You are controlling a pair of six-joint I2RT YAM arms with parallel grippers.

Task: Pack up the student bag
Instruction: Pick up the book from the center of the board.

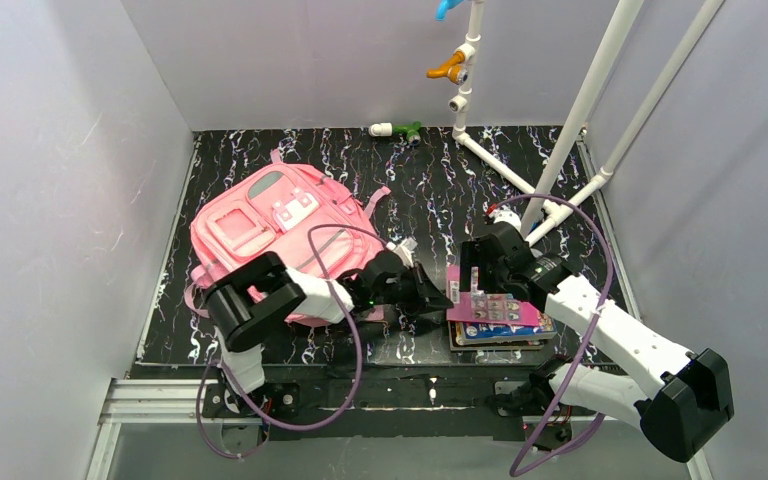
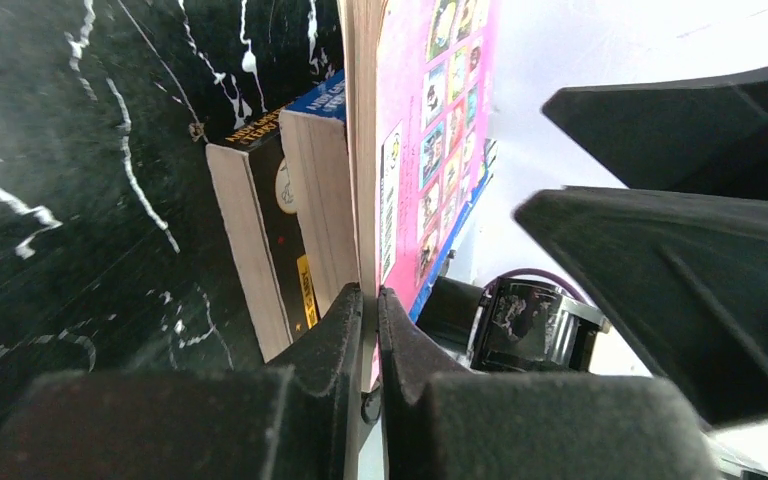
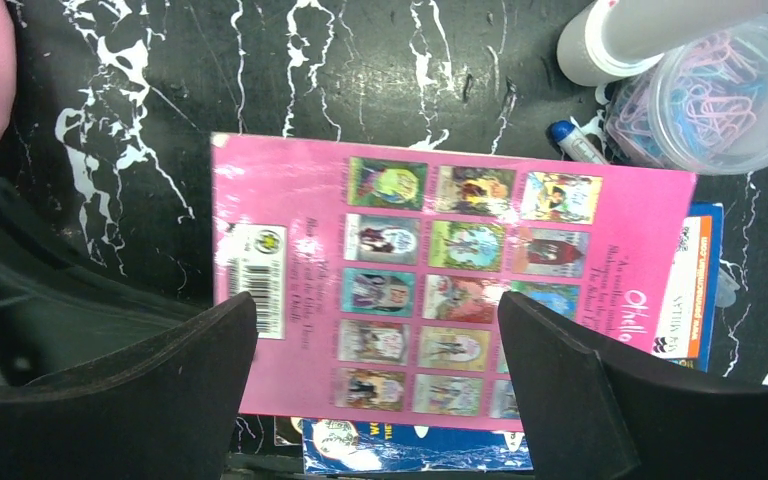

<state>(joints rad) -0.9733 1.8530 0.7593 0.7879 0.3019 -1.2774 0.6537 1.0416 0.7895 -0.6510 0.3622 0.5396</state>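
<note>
A book point(image 1: 495, 308) lies atop a stack point(image 1: 516, 332) right of the student bag point(image 1: 260, 230).

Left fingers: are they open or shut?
Shut on the pink book: in the left wrist view, both fingers pinch its edge.

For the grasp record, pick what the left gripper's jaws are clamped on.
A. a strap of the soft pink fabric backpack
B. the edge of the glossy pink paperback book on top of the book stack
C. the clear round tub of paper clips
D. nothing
B: in the left wrist view the left gripper has its jaws pressed together on the thin edge of the glossy pink paperback book.
</note>
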